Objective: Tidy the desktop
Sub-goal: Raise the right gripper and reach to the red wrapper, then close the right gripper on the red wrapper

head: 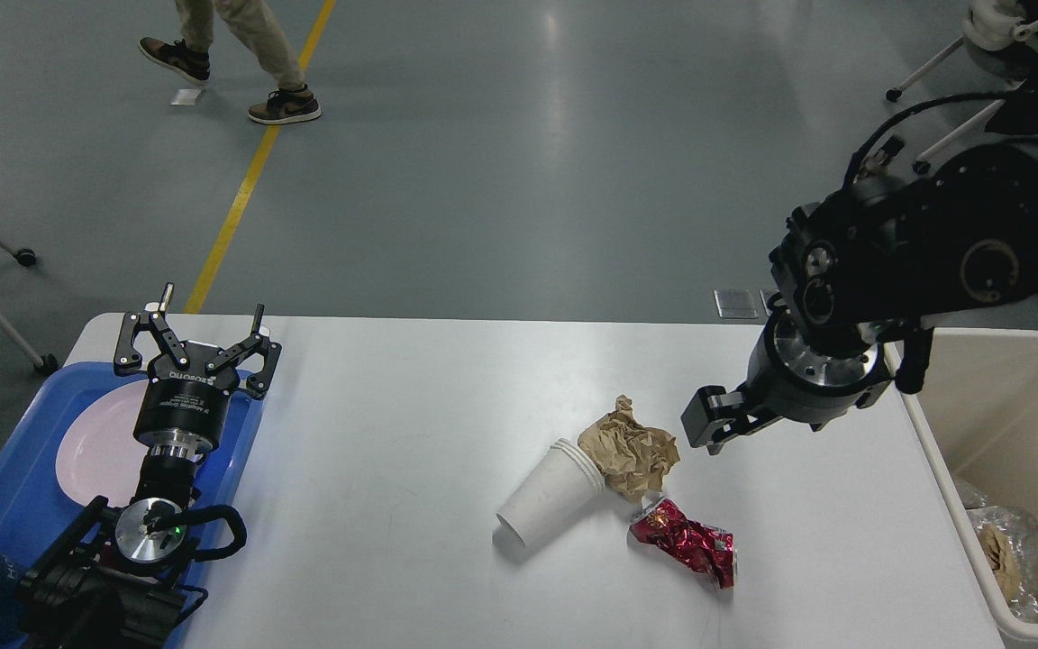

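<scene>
Desktop: white, fills the lower view.
Litter: stacked paper cups, crumpled brown paper, crushed red foil wrapper — touching.
Left gripper: fingers spread, empty, over blue tray.
Right gripper: beside paper — empty, open or closed unclear.

Upside-down "ROBOTIQ" on left gripper body; smaller print there unreadable.

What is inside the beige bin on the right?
In the bin, crumpled clear plastic wrapping with something tan inside lies by the near wall. The rest of the floor that shows looks bare; the right part runs out of the picture.
</scene>
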Robot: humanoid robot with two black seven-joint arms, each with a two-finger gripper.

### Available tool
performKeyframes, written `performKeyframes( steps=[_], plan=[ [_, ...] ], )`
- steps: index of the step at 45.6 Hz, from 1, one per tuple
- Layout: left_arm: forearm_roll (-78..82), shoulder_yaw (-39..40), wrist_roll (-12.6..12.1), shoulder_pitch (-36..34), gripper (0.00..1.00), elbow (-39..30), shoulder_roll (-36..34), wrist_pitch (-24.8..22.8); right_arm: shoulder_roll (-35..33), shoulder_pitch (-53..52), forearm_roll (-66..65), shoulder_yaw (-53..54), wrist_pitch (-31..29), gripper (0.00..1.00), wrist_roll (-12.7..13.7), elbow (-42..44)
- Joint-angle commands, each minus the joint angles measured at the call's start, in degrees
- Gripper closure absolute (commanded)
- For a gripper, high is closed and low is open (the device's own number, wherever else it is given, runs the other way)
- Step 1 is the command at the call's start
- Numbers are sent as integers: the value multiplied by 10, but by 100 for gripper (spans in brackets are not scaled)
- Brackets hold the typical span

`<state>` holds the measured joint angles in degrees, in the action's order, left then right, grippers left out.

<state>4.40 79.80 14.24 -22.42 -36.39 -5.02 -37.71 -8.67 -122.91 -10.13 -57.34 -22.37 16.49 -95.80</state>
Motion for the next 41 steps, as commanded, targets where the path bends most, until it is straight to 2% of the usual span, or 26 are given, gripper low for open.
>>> performKeyframes(
  steps=[1, 6, 10, 18, 27, 41],
  plan=[
    [0, 0, 0, 0, 4, 0, 0, 0, 16, 68, -137, 76, 13, 2, 0, 0],
    [0, 0, 0, 0, 4, 0, 0, 0, 45, 130, -268, 89, 22, 3, 2, 8],
    [0, 0, 0, 0, 4, 0, 0, 0, 59, 187, -319, 86, 32, 8, 2, 47],
    [0, 0, 0, 0, 4, 0, 0, 0, 84, 305, -328, 73, 37, 9, 2, 144],
    [0, 0, 0, 1, 4, 0, 0, -1, 103, 386, -329, 64, 39, 9, 1, 229],
    [0, 0, 0, 1, 4, 0, 0, -1, 115, 441, -330, 60, 41, 10, 1, 303]
  ],
)
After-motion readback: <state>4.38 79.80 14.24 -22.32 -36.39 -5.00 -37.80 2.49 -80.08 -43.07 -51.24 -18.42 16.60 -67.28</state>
